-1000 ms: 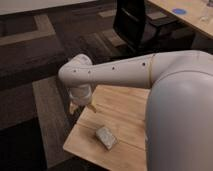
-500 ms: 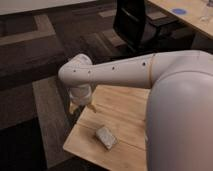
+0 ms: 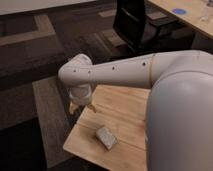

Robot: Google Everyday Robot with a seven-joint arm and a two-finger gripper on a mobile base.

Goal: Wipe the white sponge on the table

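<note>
The white sponge [image 3: 106,137] lies flat on the small light-wood table [image 3: 125,112], near its front left corner. My white arm reaches from the right across the table. The gripper [image 3: 81,106] hangs below the wrist over the table's left edge, above and to the left of the sponge, apart from it. Nothing shows in the gripper.
A black office chair [image 3: 137,22] stands behind the table. A larger desk [image 3: 190,17] with a blue disc [image 3: 178,10] is at the back right. Dark patterned carpet [image 3: 35,60] lies to the left and behind.
</note>
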